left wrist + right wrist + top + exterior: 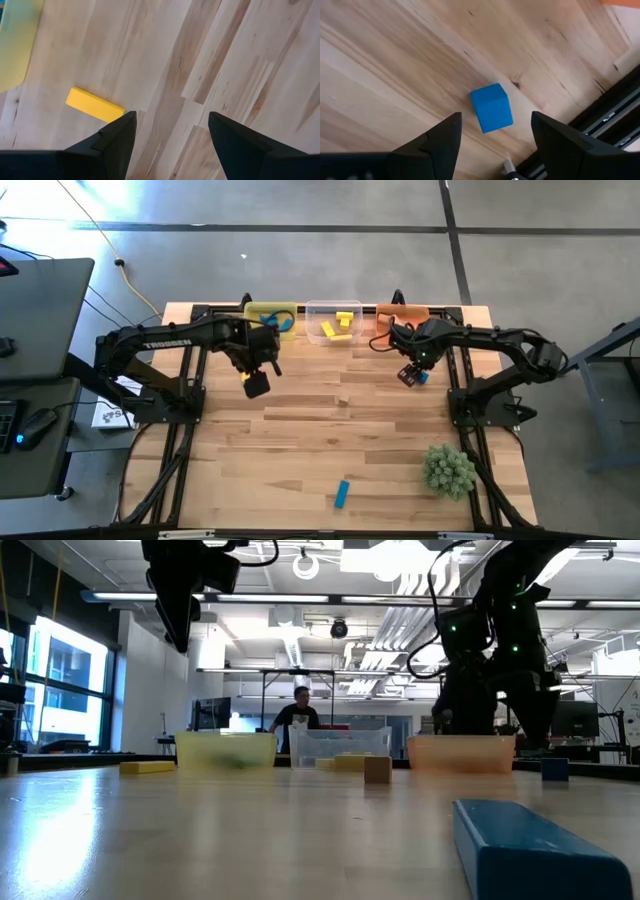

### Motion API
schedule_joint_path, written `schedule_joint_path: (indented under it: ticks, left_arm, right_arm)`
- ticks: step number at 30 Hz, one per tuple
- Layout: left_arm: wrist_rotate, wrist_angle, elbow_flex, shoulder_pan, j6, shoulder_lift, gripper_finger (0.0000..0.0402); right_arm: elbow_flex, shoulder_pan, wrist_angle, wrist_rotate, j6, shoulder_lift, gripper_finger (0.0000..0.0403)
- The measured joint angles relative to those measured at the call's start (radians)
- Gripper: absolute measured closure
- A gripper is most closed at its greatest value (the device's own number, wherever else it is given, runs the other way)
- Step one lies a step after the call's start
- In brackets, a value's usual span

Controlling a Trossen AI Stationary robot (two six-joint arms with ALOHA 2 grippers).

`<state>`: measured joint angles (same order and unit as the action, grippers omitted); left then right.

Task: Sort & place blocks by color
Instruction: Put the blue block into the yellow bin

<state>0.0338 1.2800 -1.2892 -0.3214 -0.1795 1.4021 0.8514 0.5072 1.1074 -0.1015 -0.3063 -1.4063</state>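
Note:
My left gripper hangs open above the table in front of the yellow bin. In its wrist view a yellow bar lies flat on the wood just beside one finger, outside the open gripper. My right gripper is open and hovers over a blue cube, which sits on the table near the right frame rail. A tan cube rests mid-table, and a blue bar lies near the near edge. Yellow blocks lie in the clear bin.
Three bins stand in a row at the far edge: yellow, clear and orange. A spiky green plant ball sits near the right near corner. A person stands in the room behind the table.

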Motion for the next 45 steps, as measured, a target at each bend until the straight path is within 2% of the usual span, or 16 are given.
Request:
schedule_joint_path:
  ticks: [8, 21, 24, 27, 33, 38, 45]
  left_arm:
    - [0.0, 0.0, 0.0, -0.028, 0.0, 0.0, 0.0163]
    - [-0.002, -0.001, 0.0, -0.046, 0.0, 0.0, 0.0163]
    - [-0.003, -0.001, 0.0, -0.046, 0.0, 0.0, 0.0163]
    - [-0.004, -0.002, 0.0, -0.046, 0.0, 0.0, 0.0163]
    - [-0.003, -0.003, 0.0, -0.046, 0.014, 0.0, 0.0163]
    - [-0.004, -0.01, 0.0, -0.046, 0.019, 0.0, 0.0163]
    - [-0.003, -0.071, 0.0, -0.057, 0.018, 0.0, 0.0163]
  right_arm:
    - [-0.042, 0.004, -0.038, 0.009, 0.046, -0.013, 0.0174]
    - [-0.108, 0.004, -0.098, -0.022, 0.027, -0.097, 0.0174]
    - [-0.108, 0.004, -0.121, -0.033, 0.027, -0.111, 0.0183]
    - [-0.108, 0.004, -0.132, -0.029, 0.023, -0.114, 0.0211]
    - [-0.107, 0.004, -0.13, 0.023, 0.016, -0.113, 0.03]
    - [-0.104, 0.004, -0.127, 0.07, -0.01, -0.113, 0.03]
    - [-0.01, 0.002, -0.129, 0.243, -0.052, -0.114, 0.03]
